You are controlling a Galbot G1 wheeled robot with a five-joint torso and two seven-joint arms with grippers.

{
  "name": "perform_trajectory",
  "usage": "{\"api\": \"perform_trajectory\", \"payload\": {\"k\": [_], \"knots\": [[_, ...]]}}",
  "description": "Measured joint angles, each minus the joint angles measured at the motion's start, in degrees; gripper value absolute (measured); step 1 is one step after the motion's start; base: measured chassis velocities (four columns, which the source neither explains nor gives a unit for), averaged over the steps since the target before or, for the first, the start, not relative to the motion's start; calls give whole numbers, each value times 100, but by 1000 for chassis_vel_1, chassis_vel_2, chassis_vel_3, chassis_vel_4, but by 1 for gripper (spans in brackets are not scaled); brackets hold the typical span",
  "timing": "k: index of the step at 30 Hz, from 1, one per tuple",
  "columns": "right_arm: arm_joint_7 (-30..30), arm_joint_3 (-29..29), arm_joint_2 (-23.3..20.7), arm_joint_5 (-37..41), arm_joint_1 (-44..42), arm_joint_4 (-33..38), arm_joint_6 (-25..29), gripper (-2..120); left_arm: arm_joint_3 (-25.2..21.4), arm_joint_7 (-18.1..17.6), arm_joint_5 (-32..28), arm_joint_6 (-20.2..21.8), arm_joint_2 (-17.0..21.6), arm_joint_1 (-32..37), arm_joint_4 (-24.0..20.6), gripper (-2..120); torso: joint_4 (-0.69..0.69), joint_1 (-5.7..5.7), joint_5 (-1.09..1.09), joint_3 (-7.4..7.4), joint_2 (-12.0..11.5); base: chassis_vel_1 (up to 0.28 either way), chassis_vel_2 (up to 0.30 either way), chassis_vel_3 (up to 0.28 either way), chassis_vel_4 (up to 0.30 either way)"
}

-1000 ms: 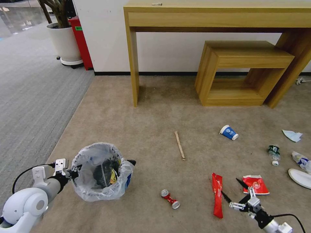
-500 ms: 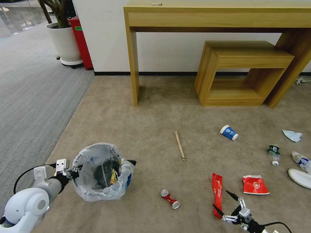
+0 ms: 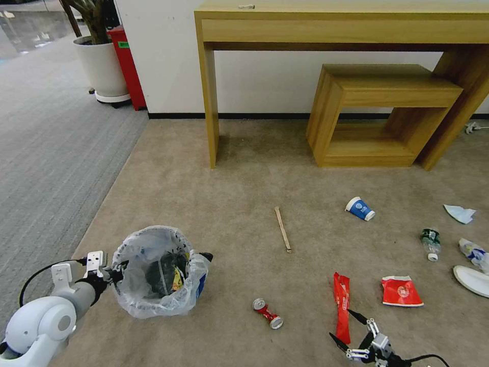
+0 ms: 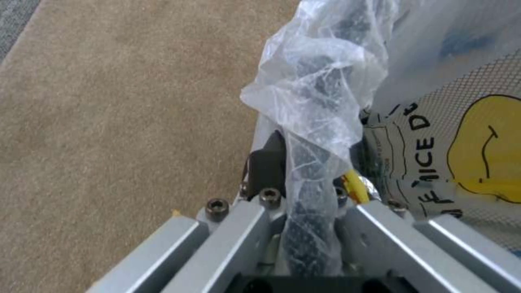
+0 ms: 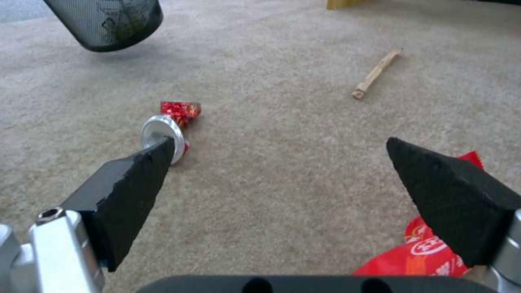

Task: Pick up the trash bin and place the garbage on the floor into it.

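Note:
My left gripper (image 3: 114, 272) is shut on the left rim of the trash bin (image 3: 158, 270), a black mesh bin lined with a crinkly clear bag; the left wrist view shows the fingers clamped on the bagged rim (image 4: 304, 191). My right gripper (image 3: 344, 326) is open and low over the beige floor (image 3: 229, 204), at the near end of a long red wrapper (image 3: 342, 300). Through its open fingers (image 5: 279, 142) I see a crushed can (image 5: 171, 124) and a wooden stick (image 5: 376, 74). The can (image 3: 268, 313) lies between the bin and my right gripper.
More garbage lies to the right: a red wrapper (image 3: 401, 291), blue-white cup (image 3: 360, 208), small bottle (image 3: 431, 242), light-blue mask (image 3: 460, 213) and white slipper (image 3: 472, 280). A wooden desk (image 3: 336, 30) and low shelf (image 3: 382, 112) stand at the wall. A planter (image 3: 102, 66) stands far left.
My right gripper has drawn back and leftward, from beside the square red wrapper to the near end of the long one, still open. The bin and left gripper hardly moved.

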Motion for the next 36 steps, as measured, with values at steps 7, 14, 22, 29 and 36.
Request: {"api": "perform_trajectory", "payload": {"k": [7, 14, 22, 29, 36], "knots": [[7, -209, 110, 30, 182, -263, 0, 99, -37, -8, -5, 5, 11, 45, -19, 0, 0, 0, 1, 0, 0, 0, 0, 0, 0], [13, -293, 200, 3, 335, -486, 0, 99, -71, -11, -3, 6, -8, 97, -52, 0, 0, 0, 0, 0, 0, 0, 0, 0, 0], [45, -201, 275, -30, 454, -833, 0, 99, -87, -10, 9, 6, -24, 116, -57, 0, 0, 0, 1, 0, 0, 0, 0, 0, 0], [179, 56, 315, -113, 474, -1073, 0, 99, -80, -5, 10, 2, -6, 100, -33, 0, 0, 0, 1, 0, 0, 0, 0, 0, 0], [416, 224, 363, -298, 421, -1149, -1, 99, -56, -5, -1, 0, 30, 69, -34, 0, 0, 0, 1, -1, 0, 0, 0, 0, 0]]}}
